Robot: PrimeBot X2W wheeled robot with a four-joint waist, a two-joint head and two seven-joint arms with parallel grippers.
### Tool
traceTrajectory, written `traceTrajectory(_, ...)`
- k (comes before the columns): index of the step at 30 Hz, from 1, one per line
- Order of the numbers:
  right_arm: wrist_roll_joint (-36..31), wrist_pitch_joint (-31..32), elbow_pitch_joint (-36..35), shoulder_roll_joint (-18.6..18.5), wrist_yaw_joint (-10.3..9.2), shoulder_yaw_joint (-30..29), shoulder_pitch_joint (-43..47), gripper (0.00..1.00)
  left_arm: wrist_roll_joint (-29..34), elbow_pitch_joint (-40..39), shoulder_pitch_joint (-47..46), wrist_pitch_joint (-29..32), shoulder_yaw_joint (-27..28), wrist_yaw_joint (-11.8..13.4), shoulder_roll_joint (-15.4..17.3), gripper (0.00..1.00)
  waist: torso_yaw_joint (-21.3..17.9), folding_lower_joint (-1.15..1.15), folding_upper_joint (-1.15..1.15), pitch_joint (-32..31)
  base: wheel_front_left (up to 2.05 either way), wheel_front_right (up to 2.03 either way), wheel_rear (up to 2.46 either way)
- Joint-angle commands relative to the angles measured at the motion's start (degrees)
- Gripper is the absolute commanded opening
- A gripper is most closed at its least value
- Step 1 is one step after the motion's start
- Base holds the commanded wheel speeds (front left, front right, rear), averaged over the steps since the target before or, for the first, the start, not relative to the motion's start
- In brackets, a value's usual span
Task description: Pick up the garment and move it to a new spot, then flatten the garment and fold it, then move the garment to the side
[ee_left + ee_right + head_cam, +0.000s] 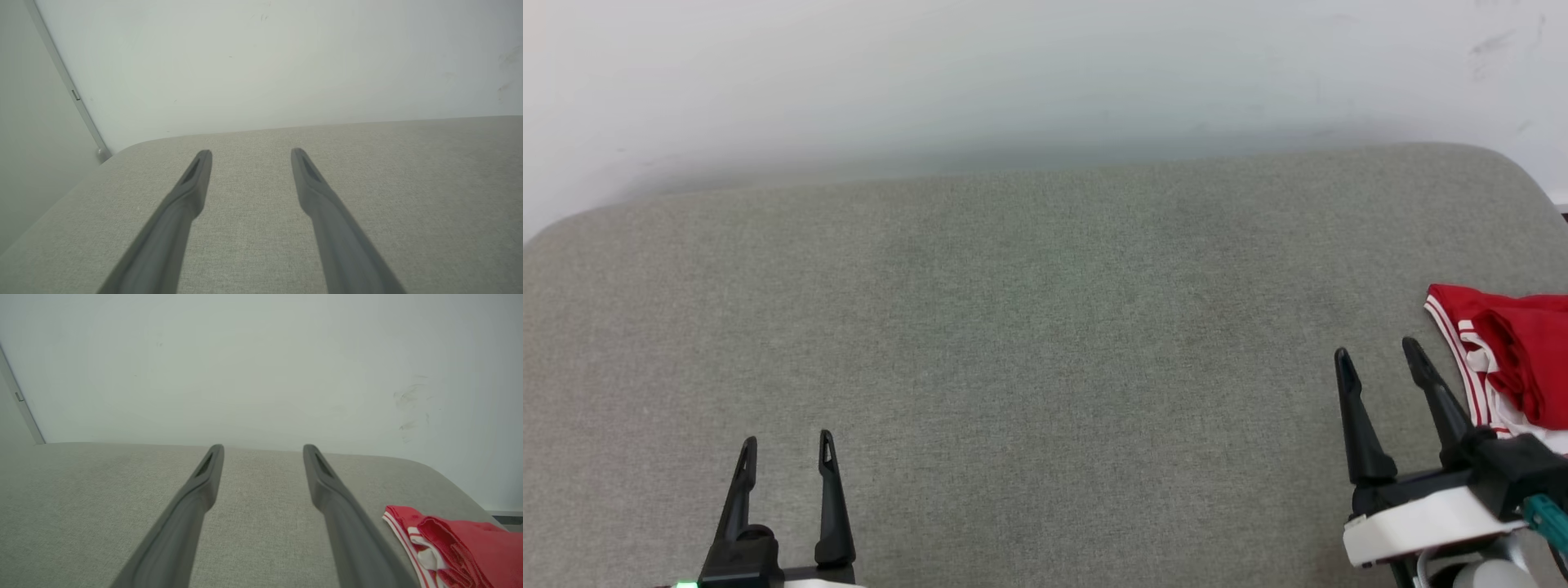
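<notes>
The garment (1515, 359) is a bunched red shirt with white-and-red striped trim, lying at the far right edge of the grey fabric surface (1029, 343); part of it runs out of the head view. In the right wrist view the garment (457, 547) lies low at the right, beside the right finger. My right gripper (1380, 359) stands open just left of the garment, apart from it, with nothing between its fingers. At the lower left my left gripper (786, 447) is open and empty over bare fabric; the left wrist view shows that gripper (250, 154) with its fingers spread.
A white wall (1013, 82) rises right behind the surface's rounded back edge. A pale vertical strip (69, 90) runs down the wall near the back left corner. Broad bare fabric lies between the two grippers.
</notes>
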Motion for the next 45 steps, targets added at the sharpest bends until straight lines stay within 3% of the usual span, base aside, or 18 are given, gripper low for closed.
traceTrajectory(1, -0.4, -0.1, -0.6, 0.5, -0.04, -0.2, 1.4, 1.00, -0.1, 0.1, 0.6, -0.1, 0.1, -0.5, -0.2, 1.00, 0.1, 0.01, 0.00, -0.6, 0.00, 0.00, 0.00)
traceTrajectory(18, -0.3, -0.1, -2.4, 3.2, -0.04, -1.9, 7.8, 1.00, -0.3, 1.8, 2.9, -0.1, 0.9, -2.9, -1.4, 1.00, 0.9, 0.01, 0.00, -2.5, 0.00, 0.00, 0.00)
traceTrajectory(19, -0.1, 0.0, -1.9, 2.9, 0.00, -1.7, 7.2, 0.00, -0.4, 2.0, 2.4, 0.0, 0.7, -2.9, -1.3, 0.00, 0.9, 0.01, 0.00, -2.5, 0.00, 0.00, 0.00)
traceTrajectory(23, 0.6, 0.1, 0.0, 3.0, 0.00, -1.5, 7.6, 0.00, -1.1, 3.8, 2.6, 0.3, 0.6, -2.9, -1.4, 0.00, 0.9, 0.01, 0.00, -2.5, 0.00, 0.00, 0.00)
traceTrajectory(45, 25.6, 5.0, 2.5, 2.2, -0.01, -2.0, 4.4, 0.00, -27.8, 8.4, -2.7, 4.8, 1.2, -6.9, -0.1, 0.00, 1.2, 0.01, 0.00, -2.6, 0.00, 0.00, 0.00)
